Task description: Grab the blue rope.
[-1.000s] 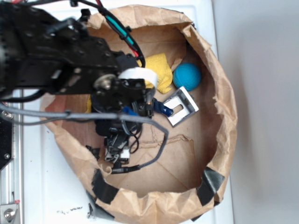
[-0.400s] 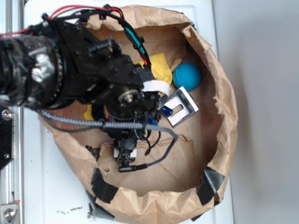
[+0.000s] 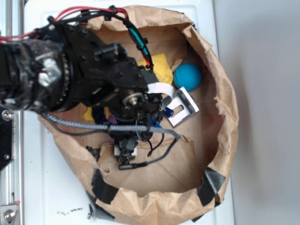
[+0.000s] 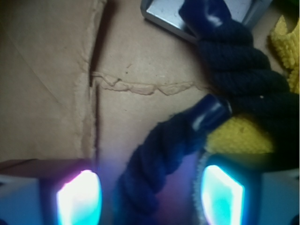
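Here's the gripper [image 4: 150,197] low inside the paper bag [image 3: 225,98], its fingers [image 4: 79,199] spread wide, one glowing pad on each side of the blue rope [image 4: 159,154], which runs up between them without either pad touching it. One rope, two shiny tips: one just ahead of the fingers, the other lying on the metal bracket [image 4: 164,16] beyond. One yellow cloth [image 4: 234,136] sits under the rope, right beside the far finger. From outside, the arm covers most of the rope; the single teal ball [image 3: 188,76] rests against the bag's crumpled wall past the bracket. The bag's tall rim rings everything closely, with bare brown floor open on the near-finger side of the rope.
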Robot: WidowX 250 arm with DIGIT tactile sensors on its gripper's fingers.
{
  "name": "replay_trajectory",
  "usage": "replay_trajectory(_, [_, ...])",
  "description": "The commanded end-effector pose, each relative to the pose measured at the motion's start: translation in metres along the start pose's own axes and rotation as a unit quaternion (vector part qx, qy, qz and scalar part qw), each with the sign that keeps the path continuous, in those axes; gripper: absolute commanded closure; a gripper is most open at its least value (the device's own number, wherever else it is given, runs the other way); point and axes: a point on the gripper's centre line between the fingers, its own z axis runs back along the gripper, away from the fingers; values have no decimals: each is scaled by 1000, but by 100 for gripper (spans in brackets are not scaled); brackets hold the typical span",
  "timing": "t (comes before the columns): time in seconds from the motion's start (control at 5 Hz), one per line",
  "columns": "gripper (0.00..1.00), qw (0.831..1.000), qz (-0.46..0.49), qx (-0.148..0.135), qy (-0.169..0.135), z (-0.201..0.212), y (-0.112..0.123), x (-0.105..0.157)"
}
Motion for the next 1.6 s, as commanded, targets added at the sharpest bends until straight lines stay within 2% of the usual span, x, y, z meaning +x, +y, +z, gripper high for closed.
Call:
replay_trajectory(0.0, [100,1000,0,3,-22,12,3,11])
replay_trajectory(0.6, [100,999,18,4,-27,18,11,18])
replay_trajectory(0.8, [100,999,24,5,-37,31,12,19])
replay_trajectory(1.0, [100,997,52,-6,-59,78,7,22])
replay_trajectory(1.2, [100,994,75,-33,-65,115,2,27])
replay_trajectory(1.4, [100,993,84,-38,-70,135,-3,31])
